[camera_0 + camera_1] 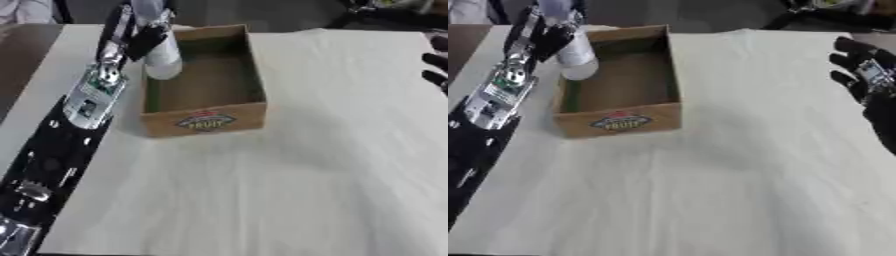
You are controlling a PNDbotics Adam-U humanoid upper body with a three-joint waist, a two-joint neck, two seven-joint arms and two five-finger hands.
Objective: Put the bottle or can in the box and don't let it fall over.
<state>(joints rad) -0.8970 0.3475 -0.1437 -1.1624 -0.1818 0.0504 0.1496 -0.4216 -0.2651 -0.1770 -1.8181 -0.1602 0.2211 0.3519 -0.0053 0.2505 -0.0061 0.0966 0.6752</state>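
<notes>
Cardboard box [206,80], front label reading "FRUIT", stands left of centre toward the back of the pale tabletop [289,190]. The left hand [144,37] curls round a whitish bottle [163,62], held above the box's left wall. The right hand [866,75] rests open, fingers pointing left, at the right edge.

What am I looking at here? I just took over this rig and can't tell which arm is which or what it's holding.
Both pictures come from the robot's head, looking down: its left and right eyes. The black and silver arm on the left ends in the left hand, curled round a pale bottle held over the left rim of the open cardboard box. The box stands on a table with a light cloth. The right hand idles open at the right edge.
</notes>
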